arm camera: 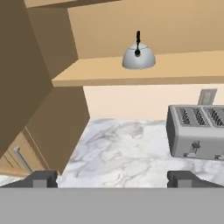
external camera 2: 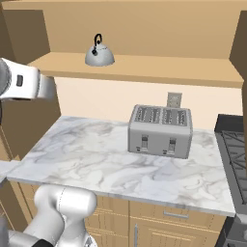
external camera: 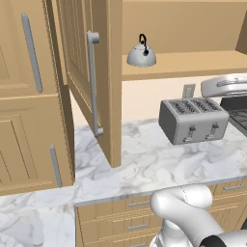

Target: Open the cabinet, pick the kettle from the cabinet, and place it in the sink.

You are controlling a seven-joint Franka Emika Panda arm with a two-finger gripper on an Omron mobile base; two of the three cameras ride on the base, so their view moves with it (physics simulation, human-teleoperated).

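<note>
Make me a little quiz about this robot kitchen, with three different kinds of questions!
1. True or false: the cabinet door is swung open.
2. Where does the kettle sit? A) in the sink B) on the cabinet shelf C) on the toaster
3. Fill in: the gripper is wide ____ and holds nothing.

Key: 1 true. 2 B: it stands alone on the shelf, above the marble counter. 3 open; its tips stand far apart at the bottom of the hand view.
</note>
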